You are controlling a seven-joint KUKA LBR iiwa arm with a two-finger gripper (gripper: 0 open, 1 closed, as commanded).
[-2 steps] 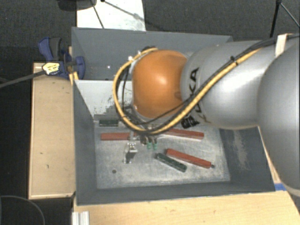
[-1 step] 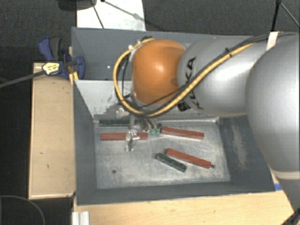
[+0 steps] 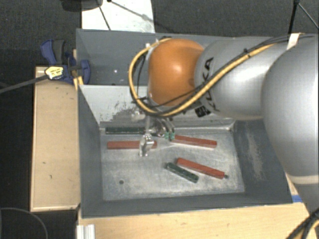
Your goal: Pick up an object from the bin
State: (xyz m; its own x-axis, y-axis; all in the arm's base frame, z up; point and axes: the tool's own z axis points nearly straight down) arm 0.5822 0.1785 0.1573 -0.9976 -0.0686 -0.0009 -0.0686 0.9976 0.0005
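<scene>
Bin, near wall: the grey metal bin (image 3: 174,207) shows its near wall closest to the camera; the floor just behind it is bare and scuffed.
Near bars: a short dark green bar (image 3: 182,173) lies flat right of centre, slanting away to the left. Just beside it, on the far right side, lies a longer near red bar (image 3: 202,168) at much the same slant. Whether the two touch cannot be told.
Gripper: the gripper (image 3: 145,147) stands low over the middle of the floor, at the right end of the left red bar (image 3: 122,145). Its opening cannot be told, nor whether it touches the bar.
Task's thing: judged to be the left red bar, lying flat, left of centre, running left to right.
Right red bar: the right red bar (image 3: 195,142) lies flat to the right of the gripper, near it.
Far bar: a far dark green bar (image 3: 123,130) lies along the foot of the far wall, near the left red bar and parallel to it.
Arm: the arm (image 3: 249,78) reaches in from the right, with its orange cover (image 3: 172,68) above the gripper.
Handling: the bar looks slim, stiff and light, probably smooth-sided. Taking hold across its narrow width near mid-length seems best; held at the end, it may tip or slip.
</scene>
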